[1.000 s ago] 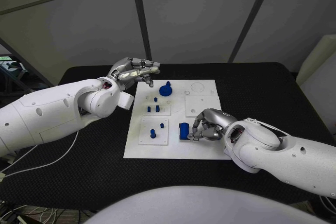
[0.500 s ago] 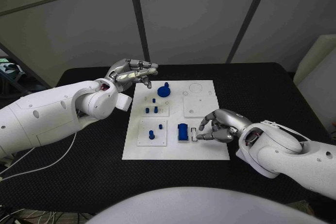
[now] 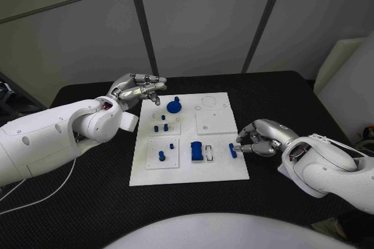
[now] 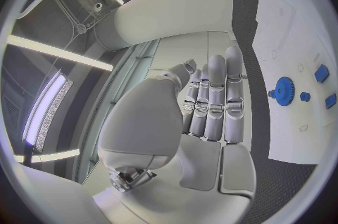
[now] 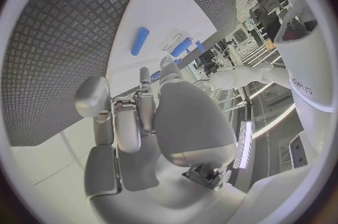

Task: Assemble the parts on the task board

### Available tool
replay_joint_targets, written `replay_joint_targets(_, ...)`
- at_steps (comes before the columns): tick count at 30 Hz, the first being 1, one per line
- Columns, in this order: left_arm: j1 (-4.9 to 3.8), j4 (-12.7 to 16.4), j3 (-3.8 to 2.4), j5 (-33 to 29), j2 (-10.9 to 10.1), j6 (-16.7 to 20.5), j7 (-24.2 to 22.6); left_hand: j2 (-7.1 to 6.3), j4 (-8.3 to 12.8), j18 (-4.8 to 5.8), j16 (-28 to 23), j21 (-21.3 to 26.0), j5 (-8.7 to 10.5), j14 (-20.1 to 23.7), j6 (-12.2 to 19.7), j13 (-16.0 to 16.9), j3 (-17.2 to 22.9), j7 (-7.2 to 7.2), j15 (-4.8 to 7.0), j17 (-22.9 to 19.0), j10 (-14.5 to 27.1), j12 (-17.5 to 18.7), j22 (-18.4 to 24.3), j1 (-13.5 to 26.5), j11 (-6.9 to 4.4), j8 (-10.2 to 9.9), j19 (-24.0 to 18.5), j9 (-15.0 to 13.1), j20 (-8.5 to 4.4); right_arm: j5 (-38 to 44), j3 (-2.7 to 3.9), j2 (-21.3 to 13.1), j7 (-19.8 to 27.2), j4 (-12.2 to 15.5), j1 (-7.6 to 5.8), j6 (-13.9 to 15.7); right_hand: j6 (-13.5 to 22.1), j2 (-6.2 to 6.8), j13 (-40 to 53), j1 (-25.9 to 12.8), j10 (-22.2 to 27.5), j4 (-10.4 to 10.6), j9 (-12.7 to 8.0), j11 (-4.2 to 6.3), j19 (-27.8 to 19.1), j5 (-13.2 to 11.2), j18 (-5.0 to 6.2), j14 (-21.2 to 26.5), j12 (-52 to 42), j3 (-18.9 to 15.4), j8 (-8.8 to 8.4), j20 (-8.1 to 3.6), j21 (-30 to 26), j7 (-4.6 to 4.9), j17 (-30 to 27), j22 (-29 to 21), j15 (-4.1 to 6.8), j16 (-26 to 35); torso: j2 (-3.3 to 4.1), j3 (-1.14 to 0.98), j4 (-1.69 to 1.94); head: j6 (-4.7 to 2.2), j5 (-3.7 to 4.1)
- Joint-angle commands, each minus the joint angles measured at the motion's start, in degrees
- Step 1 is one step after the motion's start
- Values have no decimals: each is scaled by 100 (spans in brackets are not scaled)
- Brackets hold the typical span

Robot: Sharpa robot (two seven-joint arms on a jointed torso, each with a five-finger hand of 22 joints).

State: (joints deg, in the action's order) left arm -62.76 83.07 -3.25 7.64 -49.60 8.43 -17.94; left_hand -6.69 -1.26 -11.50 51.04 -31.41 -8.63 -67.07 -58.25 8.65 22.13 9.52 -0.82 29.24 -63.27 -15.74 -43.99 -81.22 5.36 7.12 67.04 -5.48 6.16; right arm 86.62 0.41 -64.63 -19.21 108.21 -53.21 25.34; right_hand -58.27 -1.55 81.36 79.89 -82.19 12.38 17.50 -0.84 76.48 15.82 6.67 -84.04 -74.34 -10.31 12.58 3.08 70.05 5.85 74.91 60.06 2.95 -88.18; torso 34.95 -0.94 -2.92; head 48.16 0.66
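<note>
Right hand (image 3: 261,138) beside one loose blue peg (image 3: 232,150)

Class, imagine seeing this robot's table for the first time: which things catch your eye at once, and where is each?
The white task board lies mid-table, dotted with small blue parts, the blue gear standing out near its far edge. The right hand hovers at the board's right edge beside a loose blue peg. The left hand is raised by the far left corner.

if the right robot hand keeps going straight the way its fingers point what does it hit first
Most likely the small blue peg lying on the task board, just off the right robot hand fingertips. Next in line is the blue block. Height is unclear.
</note>
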Motion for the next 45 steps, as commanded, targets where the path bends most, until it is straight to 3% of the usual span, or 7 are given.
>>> replay_joint_targets(1, 1, 18, -3, 11, -5, -50, -58, -9, 38, 105, 36, 33, 3, 29, -15, 9, 2, 2, 2, -5, 28, -37, -5, -57, 4, 14, -13, 9, 4, 400, 0, 22, -489, -44, -2, 67, -53, 55, -362, -131, -5, 53, -18, -32, -8, 32, -76, -507, 20, -15, -32, 43, 5, -7, 1091, -8, -22, 14, 7, -3, 9, -8, 42)
replay_joint_targets(2, 4, 19, -3, 11, -7, -51, -58, -9, 38, 105, 36, 33, 3, 29, -15, 9, 2, 2, 2, -5, 28, -37, -5, -57, 4, 14, -13, 9, 4, 441, 0, 50, -589, -69, -1, 61, -76, 79, -362, -161, -6, 83, -30, -29, -7, 38, -76, -506, 23, -34, -49, 42, 6, -11, 1087, -6, -20, 17, 5, 4, 15, 1, 46)
replay_joint_targets(11, 12, 24, -3, 11, -14, -60, -54, -9, 38, 105, 36, 33, 3, 29, -15, 9, 2, 2, 2, -5, 28, -37, -5, -57, 4, 14, -13, 9, 4, 514, -3, 331, -908, -254, 5, -63, -124, 161, -360, -279, -8, 205, -69, -26, -7, 54, -76, -505, 30, -95, -114, 37, 0, -17, 1084, -9, -15, 20, 19, 3, 36, 13, 47)
replay_joint_targets(18, 13, 35, -3, 11, -35, -59, -53, -9, 38, 105, 36, 33, 3, 29, -15, 9, 2, 2, 2, -5, 28, -37, -5, -57, 4, 14, -13, 9, 4, 466, -5, 476, -1048, -383, 69, -295, -137, 180, -361, -317, -7, 246, -78, -26, -11, 59, -75, -505, 34, -110, -132, 36, -8, -18, 1084, -17, -15, 20, 10, 13, 22, 50, 36)
replay_joint_targets(34, 14, 41, -3, 11, -53, -60, -55, -9, 38, 105, 36, 33, 3, 29, -15, 9, 2, 2, 2, -5, 28, -37, -5, -57, 4, 14, -13, 9, 4, 432, -5, 608, -1132, -449, 190, -587, -222, 184, -352, -279, -10, 254, -76, -7, -5, 105, -77, -506, 28, -93, -122, 31, -1, -42, 1088, -3, -4, 19, 4, 8, 20, 86, 11)
replay_joint_targets(42, 14, 43, -3, 11, -52, -66, -54, -9, 38, 105, 36, 33, 3, 29, -15, 9, 2, 2, 2, -5, 28, -37, -5, -57, 4, 14, -13, 9, 4, 757, -6, 730, -1152, -455, 235, -892, -291, 233, -334, 283, -6, -97, -100, 18, 17, -10, -87, -512, 24, 87, -170, 7, 24, -58, 1114, 47, 23, 8, 4, 8, 24, 102, -6)
replay_joint_targets(45, 14, 45, -3, 11, -53, -67, -54, -9, 38, 105, 36, 33, 3, 29, -15, 9, 2, 2, 2, -5, 28, -37, -5, -57, 4, 14, -13, 9, 4, 995, -6, 767, -1200, -450, 252, -1083, -314, 232, -327, 477, -5, -228, -116, 17, 33, -287, -95, -515, 22, 189, -196, 2, 45, -54, 1131, 82, 25, 1, 4, 9, 26, 112, -8)
